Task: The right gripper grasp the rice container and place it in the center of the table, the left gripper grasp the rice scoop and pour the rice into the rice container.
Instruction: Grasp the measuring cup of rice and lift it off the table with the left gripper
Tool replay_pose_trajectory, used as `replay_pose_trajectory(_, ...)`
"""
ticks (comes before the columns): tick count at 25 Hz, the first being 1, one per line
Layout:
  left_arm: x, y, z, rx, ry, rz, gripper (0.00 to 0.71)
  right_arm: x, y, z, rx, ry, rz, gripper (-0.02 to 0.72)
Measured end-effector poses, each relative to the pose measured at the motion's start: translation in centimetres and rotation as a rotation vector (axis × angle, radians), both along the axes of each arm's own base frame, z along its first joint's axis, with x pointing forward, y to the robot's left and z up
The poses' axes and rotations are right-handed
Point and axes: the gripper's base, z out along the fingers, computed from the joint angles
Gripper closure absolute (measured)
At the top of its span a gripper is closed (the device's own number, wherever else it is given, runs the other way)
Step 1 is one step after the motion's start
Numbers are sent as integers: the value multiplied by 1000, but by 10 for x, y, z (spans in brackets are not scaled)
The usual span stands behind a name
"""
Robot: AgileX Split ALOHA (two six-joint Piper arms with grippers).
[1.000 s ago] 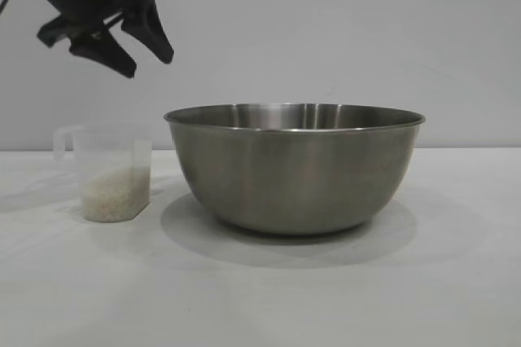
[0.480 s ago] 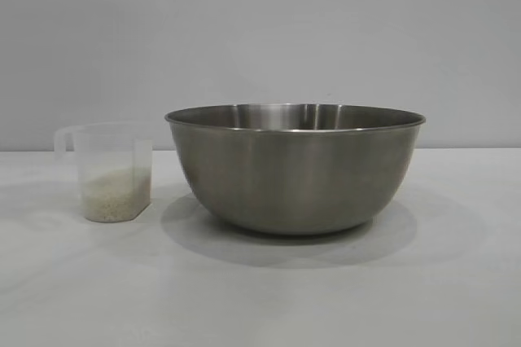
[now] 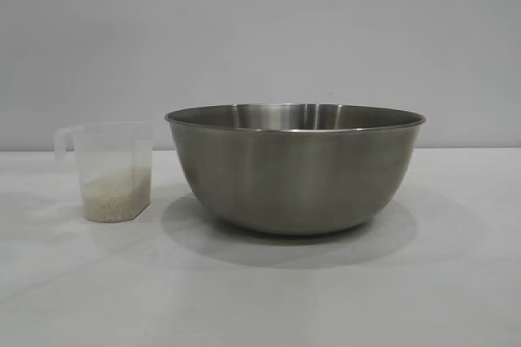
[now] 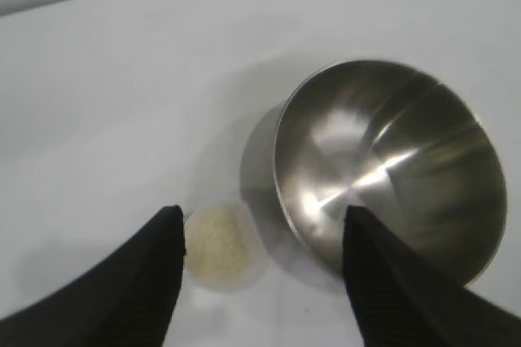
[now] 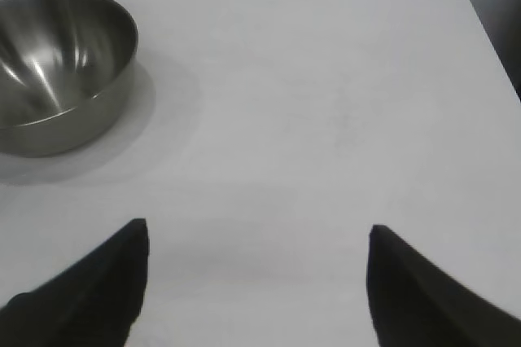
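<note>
Standing beside rice container (image 3: 295,169): rice scoop (image 3: 112,172); markings unreadable.

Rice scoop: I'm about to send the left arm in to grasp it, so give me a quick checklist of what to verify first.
1. Rice scoop upright on the table: ok.
2. Rice in the scoop, none visibly spilled: ok.
3. Rice container set beside the scoop, apart from it: ok.
4. Container empty inside, seen from the left wrist: ok.
5. Left gripper open, above the scoop, holding nothing: ok.
6. Right gripper open, clear of the container: ok.
</note>
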Motion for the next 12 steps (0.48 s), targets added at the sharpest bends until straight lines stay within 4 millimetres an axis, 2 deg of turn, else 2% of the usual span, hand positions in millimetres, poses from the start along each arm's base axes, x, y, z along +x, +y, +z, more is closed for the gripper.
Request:
replay_pose_trajectory(6, -16, 24, -4, 232, 130, 111, 312, 0, 0, 0, 0, 0, 0, 226)
replay_pose_trajectory(12, -31, 45, 19, 368, 20, 239, 312, 0, 0, 0, -1, 0, 0, 226)
